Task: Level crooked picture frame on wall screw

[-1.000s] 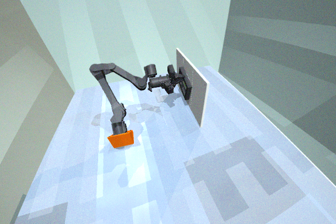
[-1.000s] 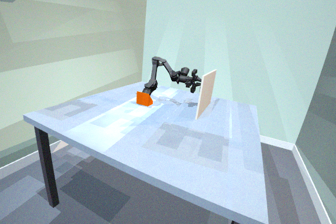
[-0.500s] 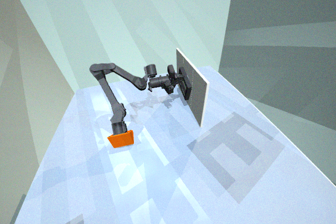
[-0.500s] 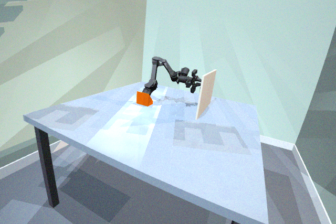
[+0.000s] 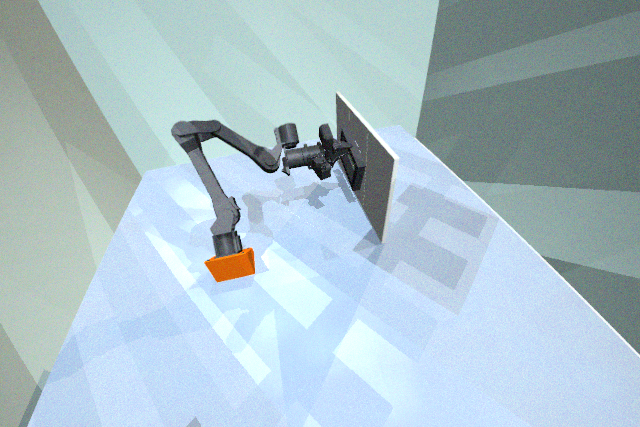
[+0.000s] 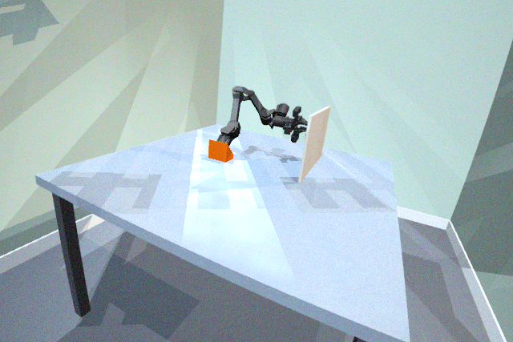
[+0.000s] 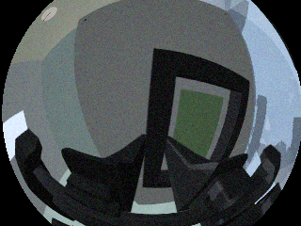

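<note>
The black picture frame (image 5: 361, 175) (image 7: 162, 89), with a pale mat and a green picture, is at the face of the upright wall panel (image 5: 379, 195) (image 6: 318, 137) (image 7: 113, 85). In the wrist view its top bar slopes down to the right, but that lens bends lines, so I cannot tell whether it is level. My gripper (image 5: 344, 149) (image 6: 306, 125) (image 7: 155, 138) is shut on the frame's side bar, the left one in the wrist view. The screw and the notched strip are hidden behind the frame. In the exterior view the panel hides the frame.
The arm's orange base (image 5: 231, 265) (image 6: 219, 150) stands on the pale blue table (image 5: 170, 360) (image 6: 352, 247), in front of the panel. The arm arches over the table to the panel. Room walls rise behind the table. Patchy shadows and bright patches cross its top.
</note>
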